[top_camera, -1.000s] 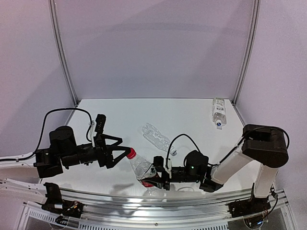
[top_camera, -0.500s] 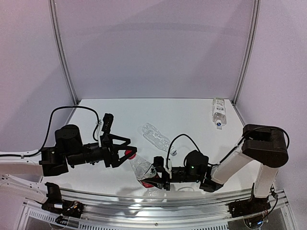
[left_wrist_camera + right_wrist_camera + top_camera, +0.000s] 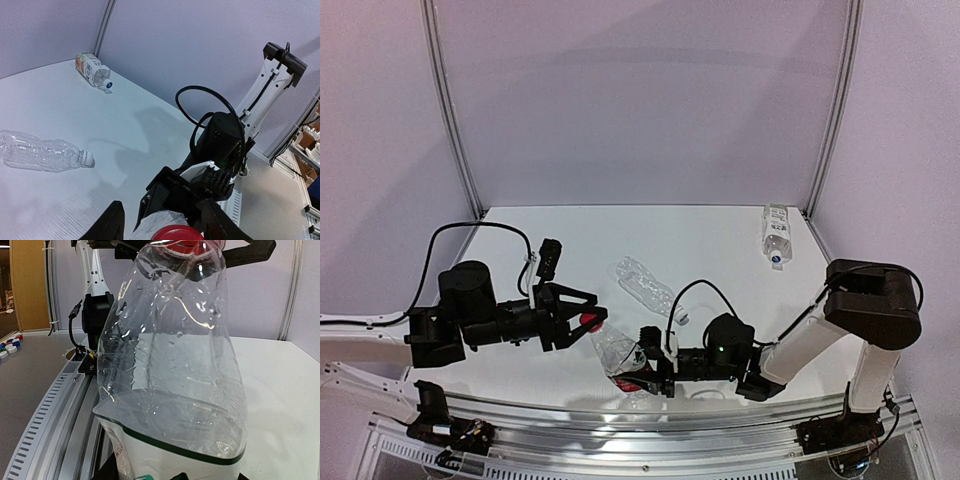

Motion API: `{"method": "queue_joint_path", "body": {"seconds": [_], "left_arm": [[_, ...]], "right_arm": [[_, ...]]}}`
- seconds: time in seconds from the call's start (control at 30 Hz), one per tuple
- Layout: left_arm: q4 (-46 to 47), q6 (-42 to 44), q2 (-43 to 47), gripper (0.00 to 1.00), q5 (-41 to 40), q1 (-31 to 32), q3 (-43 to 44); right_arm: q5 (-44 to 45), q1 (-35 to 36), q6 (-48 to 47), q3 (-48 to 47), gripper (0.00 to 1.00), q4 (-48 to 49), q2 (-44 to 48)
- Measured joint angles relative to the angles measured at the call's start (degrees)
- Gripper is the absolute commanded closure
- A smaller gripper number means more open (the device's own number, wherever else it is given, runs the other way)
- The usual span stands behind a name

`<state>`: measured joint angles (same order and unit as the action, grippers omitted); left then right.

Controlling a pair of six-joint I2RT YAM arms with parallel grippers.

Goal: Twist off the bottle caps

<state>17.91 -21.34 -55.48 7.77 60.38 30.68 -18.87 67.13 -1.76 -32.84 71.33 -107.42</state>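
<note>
My right gripper (image 3: 648, 362) is shut on the lower body of a clear bottle (image 3: 616, 350), holding it tilted with its neck toward the left. That bottle (image 3: 170, 365) fills the right wrist view, and its red cap (image 3: 182, 245) shows at the top. My left gripper (image 3: 596, 312) straddles the red cap (image 3: 588, 322), open. In the left wrist view the cap (image 3: 177, 233) sits between the fingers (image 3: 112, 222), with a gap on its left side. A slim ribbed bottle (image 3: 642, 284) lies mid-table. A labelled bottle (image 3: 775, 233) lies at the back right, its blue-and-white cap (image 3: 107, 85) on.
A metal rail (image 3: 650, 420) runs along the table's near edge. Frame posts (image 3: 828, 110) stand at the back corners. The right arm's black cable (image 3: 205, 95) loops above its wrist. Several loose caps (image 3: 7, 347) lie off the table beyond the rail.
My left gripper has slid right until its fingers are on both sides of the red cap, and the jaws have narrowed. The right gripper and its bottle have stayed put.
</note>
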Motion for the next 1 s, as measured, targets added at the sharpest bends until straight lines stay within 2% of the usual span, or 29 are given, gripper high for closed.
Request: {"method": "queue_joint_path", "body": {"seconds": [0.13, 0.2, 0.43, 0.53, 0.67, 0.77, 0.83, 1.0], "left_arm": [[0.09, -0.37, -0.72, 0.78, 0.66, 0.2, 0.42], [0.13, -0.63, -1.14, 0.87, 0.83, 0.22, 0.87], [-0.44, -2.47, -2.91, 0.9, -1.75, 0.83, 2.78], [-2.43, -5.05, -4.31, 0.9, -7.91, 1.97, 5.03], [-7.78, -12.11, -7.58, 0.89, -20.06, 4.04, 9.42], [-10.64, -16.65, -9.99, 0.86, -26.25, 4.35, 11.63], [-12.04, -19.21, -11.3, 0.8, -29.99, 4.31, 12.35], [-14.43, -22.8, -12.48, 0.41, -33.86, 4.31, 12.76]], "right_arm": [[0.39, -0.09, 0.22, 0.0, 0.55, -0.55, -0.02], [0.48, -0.09, 0.24, 0.0, 0.55, -0.55, 0.0], [3.37, -0.2, 0.37, 0.0, 0.55, 0.07, 0.0], [8.28, 0.02, 0.11, 0.0, 0.56, 0.59, -0.02], [18.32, 1.49, -2.27, -0.33, 0.56, -0.15, -0.07], [26.88, 3.39, -4.63, -2.34, 0.56, -1.97, -1.42], [31.39, 4.2, -6.1, -4.26, 0.56, -2.97, -3.06], [36.83, 5.14, -8.13, -5.73, 0.55, -4.66, -4.46]]}}
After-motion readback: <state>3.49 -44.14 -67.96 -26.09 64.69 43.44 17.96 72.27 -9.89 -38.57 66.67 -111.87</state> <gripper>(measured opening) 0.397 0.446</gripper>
